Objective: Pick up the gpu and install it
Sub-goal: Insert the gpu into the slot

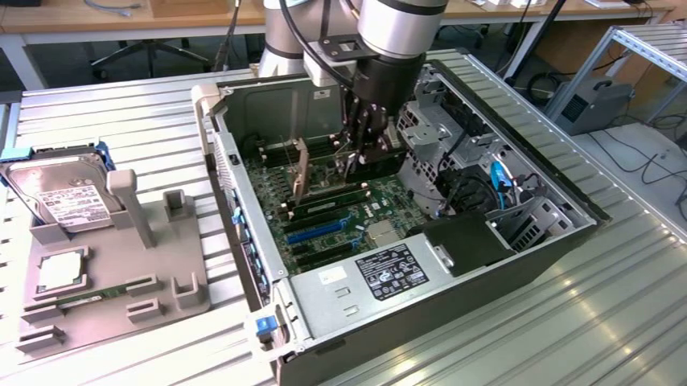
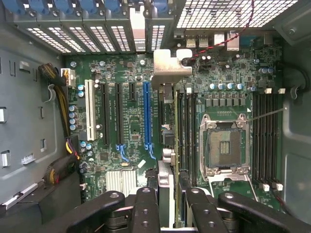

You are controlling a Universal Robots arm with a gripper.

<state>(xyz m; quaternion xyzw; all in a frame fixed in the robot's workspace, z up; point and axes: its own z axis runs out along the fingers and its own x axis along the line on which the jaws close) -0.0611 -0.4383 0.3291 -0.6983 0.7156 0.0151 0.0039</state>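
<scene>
Claw (image 2: 167, 201) fingers clamp the gpu (image 2: 166, 145) edge-on above the motherboard (image 2: 121, 160). Risk: misalignment with the blue slot (image 2: 147, 114) could jam or bend the card.

Claw (image 2: 167, 206) fingers (image 2: 146, 208) clamp the gpu (image 2: 167, 145) edge-on, card upright over the motherboard (image 2: 126, 141). Its silvery bracket (image 2: 170, 65) sits at the claw's 12 o'clock, near the case's rear slot covers (image 2: 77, 29). Blue slot (image 2: 147, 114) just beside the card; empty CPU socket (image 2: 224, 145) to the right.
</scene>
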